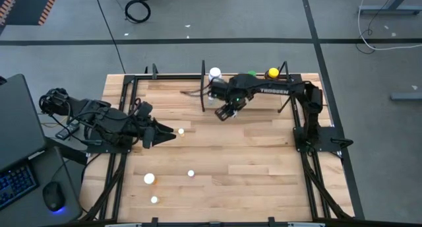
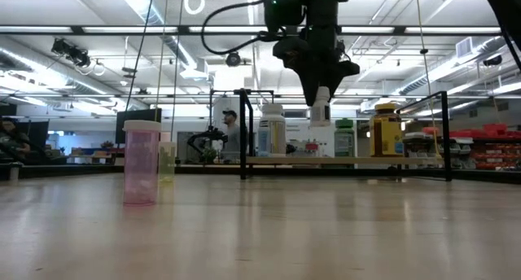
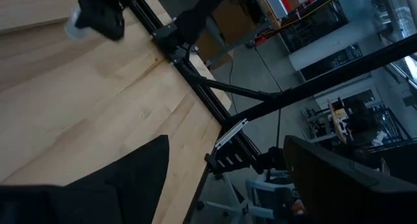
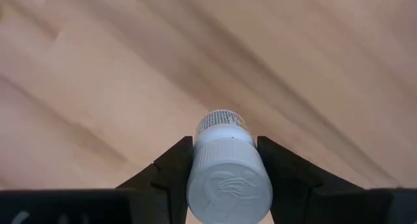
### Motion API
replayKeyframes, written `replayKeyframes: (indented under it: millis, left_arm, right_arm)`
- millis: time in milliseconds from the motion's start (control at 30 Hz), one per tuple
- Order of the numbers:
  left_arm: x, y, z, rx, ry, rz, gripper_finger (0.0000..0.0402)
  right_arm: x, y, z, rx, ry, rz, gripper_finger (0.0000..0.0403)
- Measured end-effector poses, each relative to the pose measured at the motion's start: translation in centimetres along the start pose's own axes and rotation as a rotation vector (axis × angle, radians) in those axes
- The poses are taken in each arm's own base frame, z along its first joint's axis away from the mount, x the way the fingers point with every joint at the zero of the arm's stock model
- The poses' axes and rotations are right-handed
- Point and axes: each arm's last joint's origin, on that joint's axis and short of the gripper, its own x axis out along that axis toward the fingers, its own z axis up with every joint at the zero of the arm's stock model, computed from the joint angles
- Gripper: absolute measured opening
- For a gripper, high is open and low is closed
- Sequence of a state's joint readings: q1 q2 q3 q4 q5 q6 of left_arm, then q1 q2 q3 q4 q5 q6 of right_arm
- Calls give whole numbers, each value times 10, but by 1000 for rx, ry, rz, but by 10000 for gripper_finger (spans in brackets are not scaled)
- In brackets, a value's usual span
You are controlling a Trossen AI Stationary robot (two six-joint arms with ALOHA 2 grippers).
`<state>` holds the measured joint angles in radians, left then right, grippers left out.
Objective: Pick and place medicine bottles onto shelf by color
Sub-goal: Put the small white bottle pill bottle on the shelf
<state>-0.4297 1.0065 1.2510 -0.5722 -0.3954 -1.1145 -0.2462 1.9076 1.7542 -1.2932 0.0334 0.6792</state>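
Right gripper (image 4: 225,160) grips a small white bottle (image 4: 228,168) by its cap end, a dark finger pressed to each side, and carries it above the table near the shelf (image 2: 342,160). To do this step well, the bottle likely needs to stay level with the fingers squeezing evenly, come over the plank beside the other white bottle, then go down until its base meets the wood before the fingers let go; a tilt at release could topple it into its neighbours.

Taken from left to right relative to the shelf: far to its left, at the table's edge, waits the left gripper (image 1: 160,134) with its fingers apart and nothing between them. Just beside that gripper stands a small yellowish see-through bottle with a white cap (image 1: 181,130), and three more small bottles (image 1: 150,179) sit well away from the shelf toward the table's near edge, one of them with some orange on it. In the low view a pink see-through bottle (image 2: 142,162) stands left of the shelf with a pale yellowish one close behind it; what they hold cannot be made out.

On the shelf itself, at its left end, stands a large white labelled bottle (image 2: 272,131). The carried bottle hangs just right of it, in front of the plank. Next comes a green bottle (image 2: 344,137), then a bottle (image 2: 386,131) with a yellow cap at the right end. All are capped, so their contents stay hidden.
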Motion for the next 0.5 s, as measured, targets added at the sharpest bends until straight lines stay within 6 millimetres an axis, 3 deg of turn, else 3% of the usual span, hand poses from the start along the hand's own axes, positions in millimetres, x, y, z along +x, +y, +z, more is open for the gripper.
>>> replayKeyframes:
  millis: [233,500]
  left_arm:
    - [0,0,0,-1,-1,1,306]
    - [0,0,0,-5,-5,2,306]
  right_arm:
    - [-5,-25,19,67,-34,27,161]
    - [-5,-41,45,133,-158,75,161]
